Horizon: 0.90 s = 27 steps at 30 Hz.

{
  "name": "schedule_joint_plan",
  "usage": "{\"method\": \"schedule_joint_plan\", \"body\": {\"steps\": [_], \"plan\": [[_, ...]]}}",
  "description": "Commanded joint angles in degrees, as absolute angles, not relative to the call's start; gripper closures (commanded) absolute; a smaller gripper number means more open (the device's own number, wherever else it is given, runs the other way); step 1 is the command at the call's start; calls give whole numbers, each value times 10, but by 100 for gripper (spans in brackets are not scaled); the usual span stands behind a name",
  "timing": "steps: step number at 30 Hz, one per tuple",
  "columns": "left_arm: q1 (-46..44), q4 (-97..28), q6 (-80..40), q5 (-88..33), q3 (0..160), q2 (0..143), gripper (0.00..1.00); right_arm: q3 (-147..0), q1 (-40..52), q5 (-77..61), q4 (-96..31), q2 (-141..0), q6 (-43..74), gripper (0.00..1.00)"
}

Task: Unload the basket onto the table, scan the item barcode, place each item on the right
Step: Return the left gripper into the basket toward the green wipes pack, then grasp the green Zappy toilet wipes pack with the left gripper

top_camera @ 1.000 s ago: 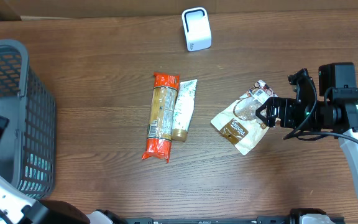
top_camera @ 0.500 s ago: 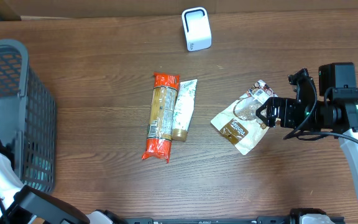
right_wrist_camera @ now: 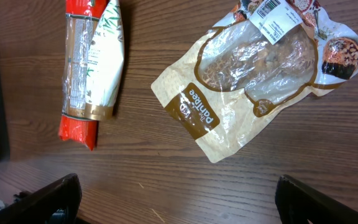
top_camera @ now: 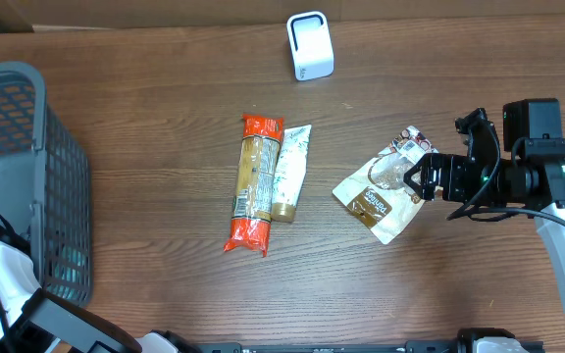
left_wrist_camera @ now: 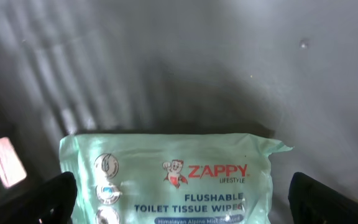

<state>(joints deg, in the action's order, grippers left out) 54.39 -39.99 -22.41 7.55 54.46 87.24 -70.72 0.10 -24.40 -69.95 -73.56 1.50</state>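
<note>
A pale green pack of Zappy toilet wipes (left_wrist_camera: pixel 166 171) lies on the grey floor of the basket (top_camera: pixel 27 118). My left gripper (left_wrist_camera: pixel 182 199) hangs just above the pack, open, with one dark finger (left_wrist_camera: pixel 45 199) at each side of it. On the table a brown, partly clear snack pouch (top_camera: pixel 379 191) lies with its white barcode label (right_wrist_camera: pixel 275 15) facing up. My right gripper (top_camera: pixel 415 181) hovers at the pouch's right edge, open and holding nothing. The white scanner (top_camera: pixel 310 46) stands at the back of the table.
An orange-ended packet (top_camera: pixel 255 181) and a white and green tube (top_camera: pixel 289 172) lie side by side mid-table. The grey mesh basket fills the left edge, with my left arm (top_camera: pixel 8 270) reaching into its near end.
My left arm has shifted toward the near edge of the basket. The right arm and the items on the table have not moved.
</note>
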Motion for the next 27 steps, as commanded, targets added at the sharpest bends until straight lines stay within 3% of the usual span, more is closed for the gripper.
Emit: {"method": "schedule_joint_plan", "body": {"steps": [1,14,18,22,27], "plan": [[543,-380,-166,57,524,870,1,-720,3,-240,-698,-733,11,0],[543,-360,-152,59,515,925,9,-720,3,-240,-695,-733,11,0],[543,-362,-152,59,515,955,21,-720,3,-240,-696,-733,11,0],[544,-361,-152,60,515,965,58,-720,3,-240,-696,-733,11,0],[544,-361,-152,60,519,965,95,-720,3,-240,-696,-733,11,0]]}}
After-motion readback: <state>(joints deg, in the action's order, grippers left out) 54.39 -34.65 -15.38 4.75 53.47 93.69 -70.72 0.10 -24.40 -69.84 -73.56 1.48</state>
